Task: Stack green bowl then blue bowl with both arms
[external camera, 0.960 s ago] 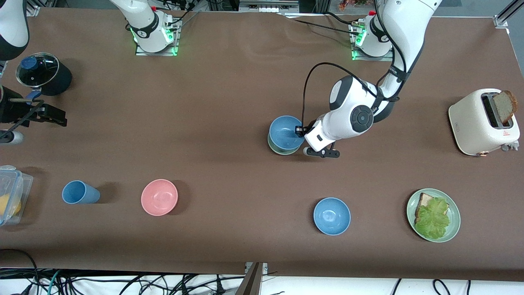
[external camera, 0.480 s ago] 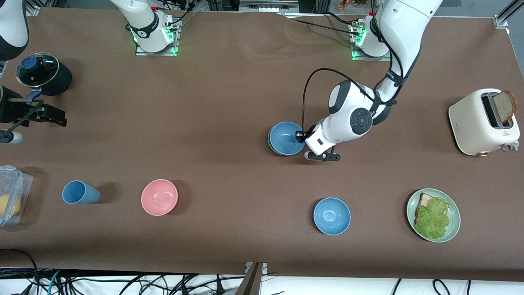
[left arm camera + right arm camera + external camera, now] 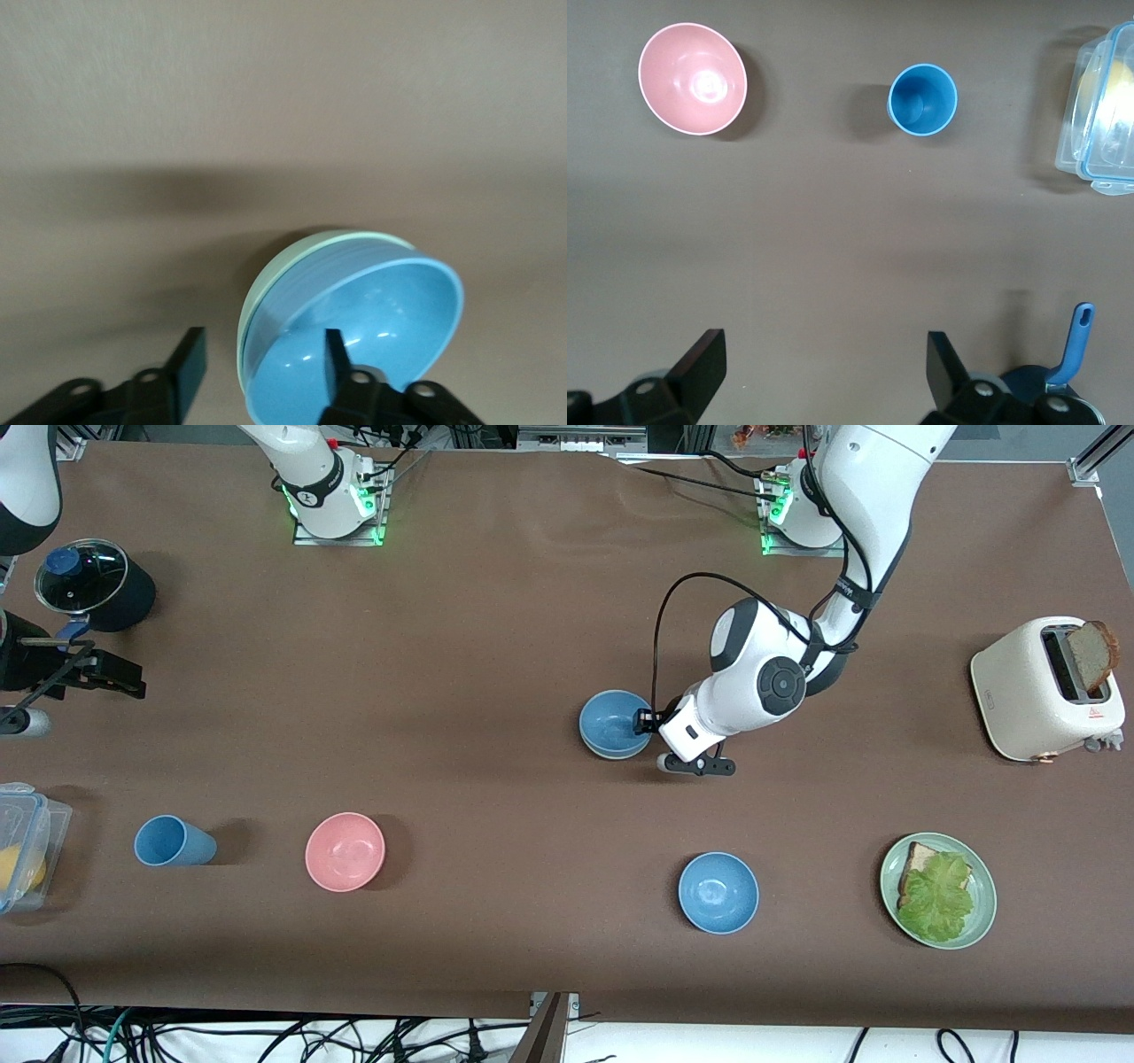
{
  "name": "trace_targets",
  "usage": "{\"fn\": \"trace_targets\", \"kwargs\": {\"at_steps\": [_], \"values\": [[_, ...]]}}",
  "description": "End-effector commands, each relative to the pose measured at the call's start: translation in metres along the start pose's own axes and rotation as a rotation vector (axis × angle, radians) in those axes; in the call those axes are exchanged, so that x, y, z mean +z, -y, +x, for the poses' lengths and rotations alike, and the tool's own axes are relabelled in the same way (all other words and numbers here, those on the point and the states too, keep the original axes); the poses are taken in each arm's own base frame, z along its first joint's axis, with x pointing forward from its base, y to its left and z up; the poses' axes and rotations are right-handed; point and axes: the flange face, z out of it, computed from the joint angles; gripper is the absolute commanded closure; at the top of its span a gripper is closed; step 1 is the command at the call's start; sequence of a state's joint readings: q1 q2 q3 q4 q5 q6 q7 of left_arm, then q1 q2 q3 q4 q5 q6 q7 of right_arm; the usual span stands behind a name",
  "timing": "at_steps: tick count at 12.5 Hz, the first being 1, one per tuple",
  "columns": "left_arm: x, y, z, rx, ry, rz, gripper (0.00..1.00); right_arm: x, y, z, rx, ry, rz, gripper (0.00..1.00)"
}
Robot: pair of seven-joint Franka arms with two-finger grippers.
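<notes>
Release is the step I judge in hand: my left gripper [image 3: 257, 367] stands spread astride the rim of the blue bowl [image 3: 614, 723], nested in the green bowl [image 3: 292, 257] mid-table. Next, lift clear. Right gripper [image 3: 824, 372] waits wide at nine o'clock.

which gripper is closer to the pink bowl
Right. The right gripper hangs near the pot toward the right arm's end; the left gripper is at the stacked blue bowl, farther from the pink bowl.
</notes>
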State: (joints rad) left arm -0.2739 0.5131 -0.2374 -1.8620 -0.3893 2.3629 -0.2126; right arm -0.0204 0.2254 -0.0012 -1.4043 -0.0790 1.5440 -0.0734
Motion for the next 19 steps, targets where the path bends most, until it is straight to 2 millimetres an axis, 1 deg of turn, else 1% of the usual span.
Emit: {"fn": "trace_targets", "kwargs": {"at_steps": [1,2,3,4,5,6,7,8,9,10,11,13,14,15,16,18,19], "values": [[-0.071,0.006,-0.006,0.015,-0.063,0.009,0.00,-0.008,0.001,-0.003,0.003,-0.016,0.014,0.00],[-0.085,0.004,-0.009,0.025,-0.086,0.006,0.00,-0.008,0.001,-0.004,0.002,-0.015,0.014,0.00],[-0.106,0.003,-0.012,0.029,-0.118,0.001,0.00,-0.008,0.001,-0.003,0.000,-0.016,0.014,0.00],[-0.155,0.027,-0.012,-0.013,-0.191,-0.008,0.00,-0.008,0.001,-0.004,0.000,-0.015,0.014,0.00],[-0.200,0.053,-0.012,-0.057,-0.262,-0.016,0.00,-0.008,0.001,-0.004,0.000,-0.015,0.014,0.00],[-0.215,0.068,-0.012,-0.089,-0.292,-0.025,0.00,-0.008,0.001,-0.003,0.000,-0.016,0.014,0.00],[-0.240,0.064,-0.024,-0.080,-0.314,-0.016,0.00,-0.008,0.002,-0.003,-0.003,-0.016,0.014,0.00],[-0.257,0.071,-0.039,-0.083,-0.238,0.013,0.00,-0.008,0.002,-0.003,-0.004,-0.015,0.014,0.00],[-0.290,0.096,-0.045,-0.088,-0.202,0.096,0.00,-0.008,0.003,-0.003,-0.007,-0.016,0.013,0.00],[-0.317,0.110,-0.051,-0.083,-0.182,0.178,0.00,-0.009,0.003,-0.002,-0.007,-0.021,0.012,0.00],[-0.343,0.114,-0.058,-0.078,-0.167,0.240,0.00,-0.010,0.003,-0.002,-0.007,-0.024,0.012,0.00],[-0.384,0.138,-0.068,-0.120,-0.123,0.337,0.00,-0.010,0.003,-0.002,-0.007,-0.026,0.012,0.00],[-0.396,0.150,-0.072,-0.139,-0.109,0.373,0.00,-0.010,0.003,-0.002,-0.007,-0.026,0.012,0.00],[-0.403,0.162,-0.077,-0.148,-0.085,0.387,0.00,-0.010,0.003,-0.002,-0.007,-0.027,0.012,0.00],[-0.407,0.166,-0.082,-0.134,-0.065,0.388,0.00,-0.010,0.002,-0.001,-0.007,-0.033,0.011,0.00],[-0.407,0.169,-0.081,-0.127,-0.063,0.372,0.00,-0.010,0.002,-0.001,-0.007,-0.033,0.011,0.00],[-0.407,0.165,-0.080,-0.117,-0.066,0.373,0.00,-0.010,0.002,-0.001,-0.009,-0.033,0.011,0.00]]}}
